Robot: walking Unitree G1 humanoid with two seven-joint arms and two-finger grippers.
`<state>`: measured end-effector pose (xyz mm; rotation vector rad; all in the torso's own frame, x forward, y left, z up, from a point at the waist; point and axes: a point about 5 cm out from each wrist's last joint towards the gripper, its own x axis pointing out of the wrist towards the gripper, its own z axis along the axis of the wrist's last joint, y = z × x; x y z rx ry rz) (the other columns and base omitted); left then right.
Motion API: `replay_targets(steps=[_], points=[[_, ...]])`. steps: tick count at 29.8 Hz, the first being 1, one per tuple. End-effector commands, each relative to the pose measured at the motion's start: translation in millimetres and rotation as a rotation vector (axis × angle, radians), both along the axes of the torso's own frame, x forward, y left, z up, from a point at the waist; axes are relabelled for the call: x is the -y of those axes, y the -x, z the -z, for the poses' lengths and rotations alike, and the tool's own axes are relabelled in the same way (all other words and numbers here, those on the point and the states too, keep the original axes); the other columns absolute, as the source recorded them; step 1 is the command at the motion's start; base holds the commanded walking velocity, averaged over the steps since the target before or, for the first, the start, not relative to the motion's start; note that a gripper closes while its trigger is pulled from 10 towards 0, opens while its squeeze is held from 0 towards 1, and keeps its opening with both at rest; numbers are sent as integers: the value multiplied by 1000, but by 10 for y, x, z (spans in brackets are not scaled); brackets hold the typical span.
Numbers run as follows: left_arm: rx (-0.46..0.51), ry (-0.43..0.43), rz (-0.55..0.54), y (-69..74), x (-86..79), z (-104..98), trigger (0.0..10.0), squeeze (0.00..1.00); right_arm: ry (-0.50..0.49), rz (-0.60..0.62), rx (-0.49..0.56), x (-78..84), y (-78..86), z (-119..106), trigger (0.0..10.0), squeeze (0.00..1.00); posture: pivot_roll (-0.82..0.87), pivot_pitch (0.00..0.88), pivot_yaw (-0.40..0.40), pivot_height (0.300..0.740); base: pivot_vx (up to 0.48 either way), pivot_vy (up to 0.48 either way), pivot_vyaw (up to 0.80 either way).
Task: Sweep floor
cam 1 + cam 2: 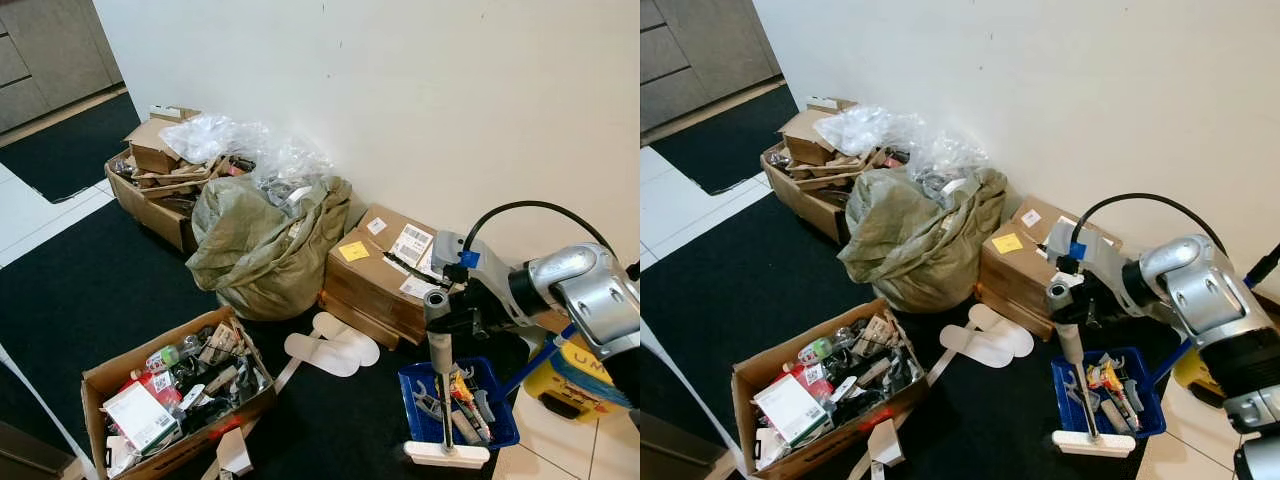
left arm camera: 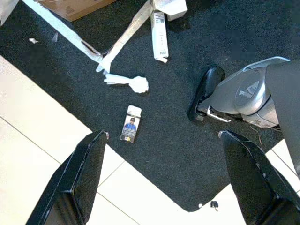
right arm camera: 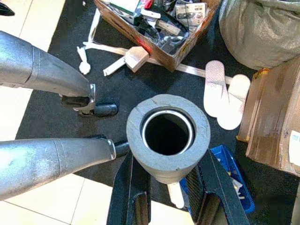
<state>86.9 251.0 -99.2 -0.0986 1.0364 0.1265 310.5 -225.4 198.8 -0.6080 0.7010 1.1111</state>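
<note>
Upright, broom handle [image 3: 168, 137] in right tool [image 3: 169, 185]

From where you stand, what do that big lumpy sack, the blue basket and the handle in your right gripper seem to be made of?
The sack looks like thin woven plastic cloth, dull olive, creased and slumped. The blue basket looks like hard moulded plastic with a smooth, glossy rim. The handle, held in the right gripper, looks like a hollow metal tube in a matte grey sleeve, probably foam or rubber.

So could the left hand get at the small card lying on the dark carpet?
Probably yes. The left hand hangs open above the card, which lies flat on the carpet with nothing over it; it would need to lower.
</note>
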Motion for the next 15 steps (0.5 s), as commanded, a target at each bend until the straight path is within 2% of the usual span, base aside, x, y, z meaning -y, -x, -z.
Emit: replay_targets(steps=[1, 4, 6, 10, 11, 12, 13, 14, 15], points=[[-31, 3, -11, 84, -19, 17, 10000, 0, -22, 18, -100, 42, 66, 103, 10000, 0, -46, 153, 9, 740, 0, 0, 0], [-30, 3, -11, 82, -19, 16, 10000, 0, -30, 14, -94, 29, 63, 95, 10000, 0, -46, 153, 9, 740, 0, 0, 0], [-31, 4, -11, 80, -15, 17, 10000, 0, -101, -4, -27, -80, 9, 83, 10000, 0, -46, 145, 7, 740, 0, 0, 0], [-31, 4, -11, 80, -13, 18, 10000, 0, -126, -6, 0, -116, -14, 75, 10000, 0, -46, 145, 7, 740, 0, 0, 0], [-31, 3, -10, 79, -12, 18, 10000, 0, -192, 40, 93, -181, -112, 24, 10000, 0, -44, 140, 7, 740, 0, 0, 0], [-31, 3, -10, 79, -12, 18, 10000, 0, -192, 40, 93, -181, -112, 24, 10000, 0, -44, 140, 7, 740, 0, 0, 0], [-31, 2, -8, 78, -12, 18, 10000, 0, -257, 90, 163, -242, -186, -22, 10000, 0, -44, 135, 7, 740, 0, 0, 0], [-31, 2, -8, 78, -12, 18, 10000, 0, -257, 90, 163, -242, -186, -22, 10000, 0, -44, 135, 7, 740, 0, 0, 0], [-31, 0, -6, 75, -12, 17, 10000, 0, -317, 136, 208, -299, -231, -48, 10000, 0, -46, 128, 9, 740, 0, 0, 0]])
